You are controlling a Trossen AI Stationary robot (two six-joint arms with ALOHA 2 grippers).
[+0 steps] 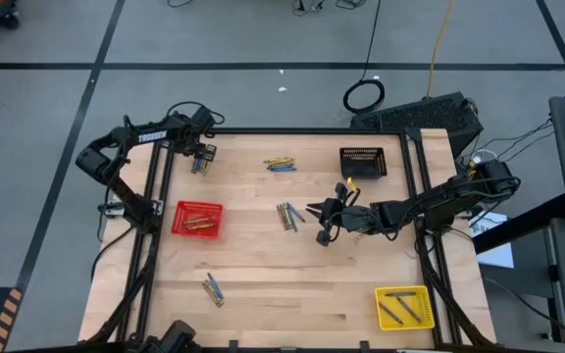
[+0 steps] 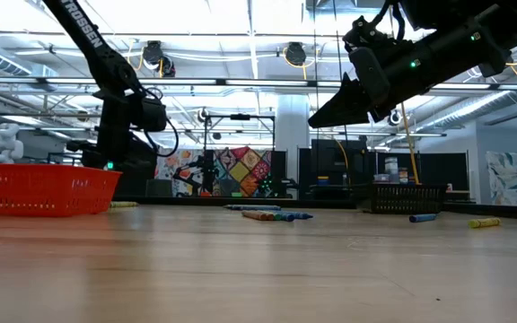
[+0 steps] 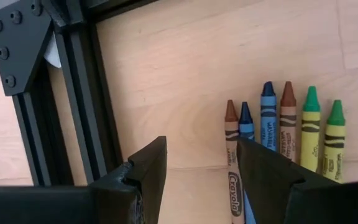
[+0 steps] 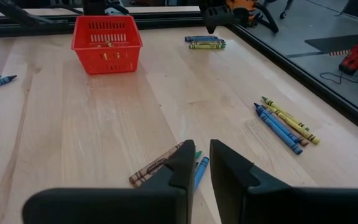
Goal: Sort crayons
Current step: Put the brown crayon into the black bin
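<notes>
The sorting is partly done, as far as I can judge. The red basket (image 1: 197,218) already holds some crayons, the yellow basket (image 1: 403,306) holds a few grey-looking ones, and what is inside the black basket (image 1: 363,162) I cannot tell. Several groups of crayons are not yet sorted and lie loose on the desk (image 1: 292,284): one group near the far left corner (image 1: 200,164), one at the far middle (image 1: 281,164), one in the middle (image 1: 288,215) and one toward the near left (image 1: 212,287). The left gripper (image 3: 202,171) hangs with its fingers apart over the corner group, one finger above a brown crayon (image 3: 232,155), grasping nothing. The right gripper (image 1: 323,218) hovers above the desk just beside the middle group, its fingers nearly together and empty.
</notes>
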